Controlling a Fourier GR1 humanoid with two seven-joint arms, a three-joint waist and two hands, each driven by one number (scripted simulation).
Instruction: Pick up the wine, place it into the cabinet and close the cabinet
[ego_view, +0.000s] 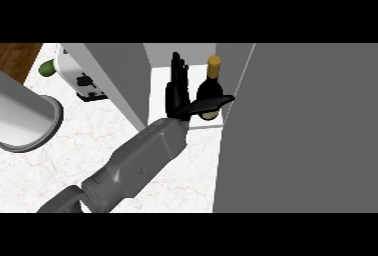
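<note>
My left hand (176, 95) is inside the cabinet (118, 70), fingers straight, thumb lying across the wine (210, 87), which stands upright on the shelf (159, 87); I'd lift the thumb clear first, then draw straight back so nothing tips it; door (295, 130) next.

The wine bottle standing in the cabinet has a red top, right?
Not quite. The top is gold, not red. The head view shows the wine bottle standing in the cabinet, just as you said, with the left hand right beside it.
</note>
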